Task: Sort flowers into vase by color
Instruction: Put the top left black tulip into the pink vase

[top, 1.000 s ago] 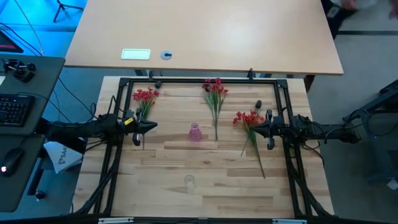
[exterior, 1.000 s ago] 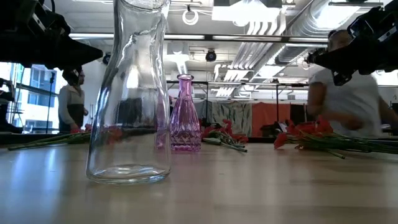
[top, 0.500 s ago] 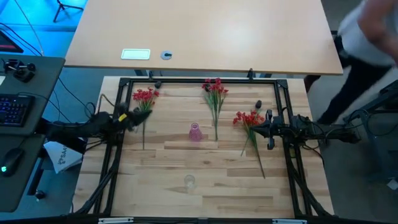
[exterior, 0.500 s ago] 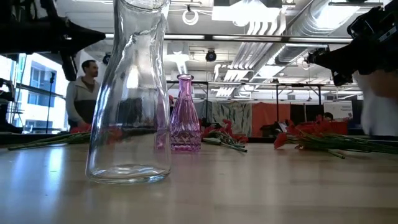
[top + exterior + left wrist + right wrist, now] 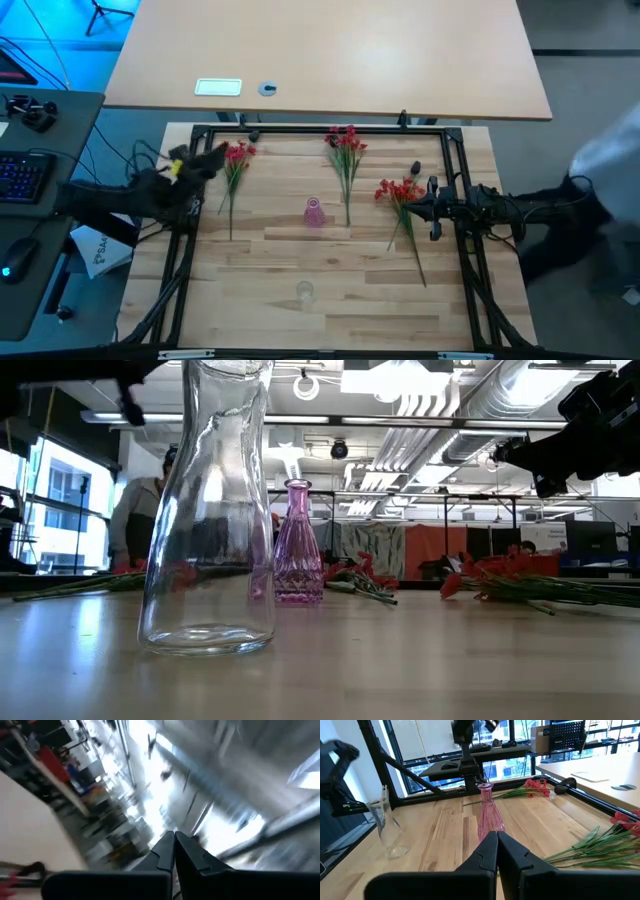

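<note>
Three bunches of red-blossomed, green-stemmed flowers lie flat on the table: a left bunch [image 5: 233,160], a middle bunch [image 5: 346,150] and a right bunch [image 5: 400,192]. A small pink vase [image 5: 314,212] stands at the centre, and a clear glass vase [image 5: 304,292] stands nearer the near edge. My left gripper [image 5: 216,156] is shut, raised and tipped up beside the left bunch's blossoms. In its wrist view it [image 5: 174,842] points at the ceiling. My right gripper [image 5: 406,208] hovers shut over the right bunch's stems, facing the pink vase [image 5: 489,817]. No dark-headed flowers show.
A black metal frame [image 5: 320,130] rings the table top. A small dark object [image 5: 415,168] lies by the right bunch. A person [image 5: 610,170] moves past the table's right side. Bare wood [image 5: 360,280] lies between the vases and the near edge.
My left gripper has risen and swung from over the left bunch's stems toward the far-left corner, tipping upward until its wrist view faces the ceiling. It stayed shut. The flowers and vases have not moved. A person has walked past the right side.
</note>
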Action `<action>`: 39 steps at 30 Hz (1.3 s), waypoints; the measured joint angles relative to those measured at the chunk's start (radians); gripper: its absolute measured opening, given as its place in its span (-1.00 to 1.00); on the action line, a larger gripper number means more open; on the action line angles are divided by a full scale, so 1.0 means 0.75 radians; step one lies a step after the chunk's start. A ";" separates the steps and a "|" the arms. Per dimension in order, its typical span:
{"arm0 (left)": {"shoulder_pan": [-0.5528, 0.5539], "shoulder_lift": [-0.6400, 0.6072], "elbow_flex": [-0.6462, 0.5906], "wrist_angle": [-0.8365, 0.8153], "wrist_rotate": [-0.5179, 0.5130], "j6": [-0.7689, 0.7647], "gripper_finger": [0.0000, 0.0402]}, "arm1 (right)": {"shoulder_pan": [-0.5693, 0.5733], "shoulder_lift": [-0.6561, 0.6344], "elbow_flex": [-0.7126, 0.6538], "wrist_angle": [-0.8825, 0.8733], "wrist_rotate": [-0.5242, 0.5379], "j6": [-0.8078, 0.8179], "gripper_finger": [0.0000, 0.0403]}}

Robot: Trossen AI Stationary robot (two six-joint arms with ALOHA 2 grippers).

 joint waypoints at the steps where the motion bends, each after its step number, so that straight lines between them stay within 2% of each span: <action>1: 0.002 0.086 0.086 -0.089 -0.004 0.026 -0.99 | 0.000 0.000 0.000 0.000 0.000 0.000 -1.00; 2: 0.008 0.157 0.172 -0.205 -0.010 0.034 -0.98 | 0.000 0.000 0.000 0.000 -0.001 0.000 -1.00; 4: 0.035 0.268 0.358 -0.577 -0.011 0.013 -0.94 | 0.000 0.000 0.000 0.000 0.000 0.000 -1.00; 7: 0.107 0.396 0.668 -1.287 0.039 -0.151 -0.83 | 0.000 0.000 0.000 0.000 0.000 0.000 -1.00; 10: 0.225 0.541 0.913 -1.948 0.156 -0.315 -0.67 | 0.000 0.000 0.000 0.001 -0.001 0.000 -1.00; 12: 0.317 0.630 1.009 -2.236 0.241 -0.366 -0.55 | 0.000 0.000 0.000 0.000 -0.001 0.000 -1.00; 14: 0.416 0.700 1.053 -2.401 0.323 -0.352 -0.43 | 0.001 0.001 -0.001 0.000 -0.001 0.000 -1.00; 17: 0.556 0.798 1.047 -2.506 0.419 -0.261 -0.26 | 0.000 0.000 0.000 0.000 -0.001 0.000 -1.00; 25: 0.866 1.083 1.037 -2.432 0.550 0.172 0.04 | 0.000 0.000 0.000 0.000 -0.001 0.000 -1.00; 28: 0.951 1.193 1.037 -2.401 0.601 0.257 0.08 | 0.000 0.000 0.000 0.000 -0.001 0.000 -1.00; 33: 1.054 1.355 1.037 -2.311 0.605 0.380 0.10 | 0.000 0.000 0.000 0.000 -0.001 0.000 -1.00; 39: 1.145 1.496 1.037 -2.197 0.753 0.455 0.10 | 0.000 0.000 0.000 0.000 -0.001 0.000 -1.00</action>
